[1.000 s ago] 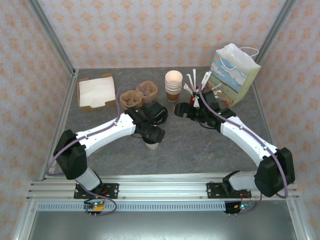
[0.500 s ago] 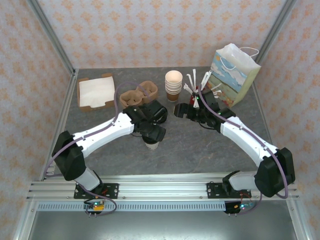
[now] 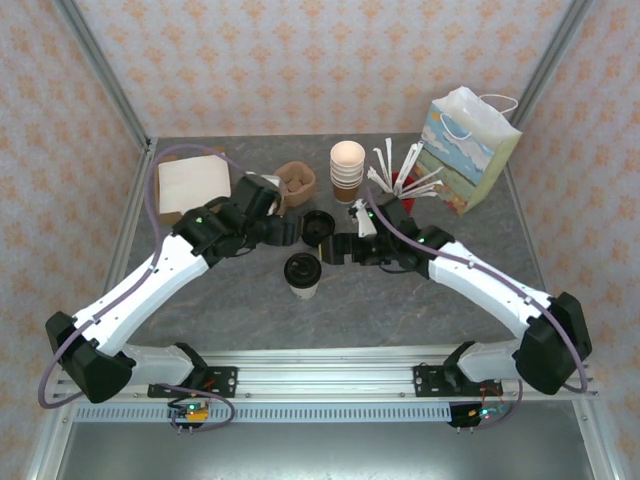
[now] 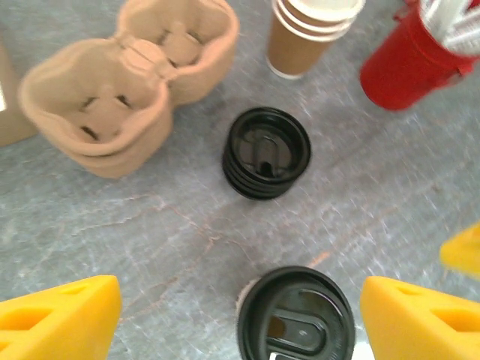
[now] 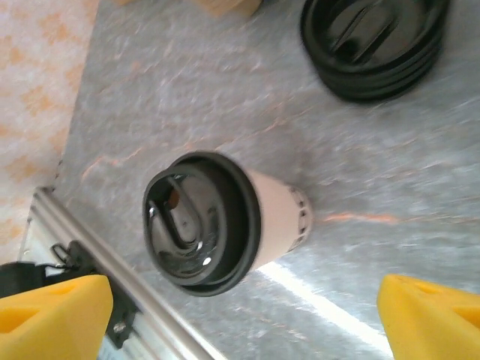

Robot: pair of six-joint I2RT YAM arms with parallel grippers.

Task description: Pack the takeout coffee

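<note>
Both arms reach inward well above the worktop (image 3: 400,310), elbows bowed outward, wrists nearly meeting. The left gripper (image 3: 284,236) is released, jaws spread wide around nothing. The right gripper (image 3: 336,248) likewise gapes empty. The takeout coffee (image 3: 301,272) stands upright just nearward of both, untouched. In the left wrist view its lid is cut off by the bottom edge, and the stack of lids (image 4: 266,152) sits ahead.

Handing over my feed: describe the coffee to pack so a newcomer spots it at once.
On the grey table, find the stack of loose black lids near the middle. Just on the near side of it stands the takeout coffee, alone. It is the one cup wearing a black lid; the stacked cups behind are lidless.
</note>
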